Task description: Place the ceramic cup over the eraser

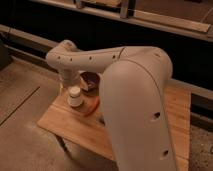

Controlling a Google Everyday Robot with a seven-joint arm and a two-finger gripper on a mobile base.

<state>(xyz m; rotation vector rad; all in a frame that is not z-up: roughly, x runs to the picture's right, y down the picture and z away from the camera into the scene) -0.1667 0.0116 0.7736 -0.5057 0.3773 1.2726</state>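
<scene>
The small white ceramic cup (75, 96) stands on the wooden table (70, 125) near its far left side, narrower end up. My gripper (69, 88) hangs from the arm's wrist right above and behind the cup, well clear of it and not touching it. The eraser does not show; I cannot tell whether it lies under the cup. The large white arm (130, 95) hides the middle of the table.
A dark purple bowl (90, 80) sits just behind and right of the cup. An orange object (90, 107) lies on the table to the cup's right. A dark wall and ledge run behind the table; grey floor lies to the left.
</scene>
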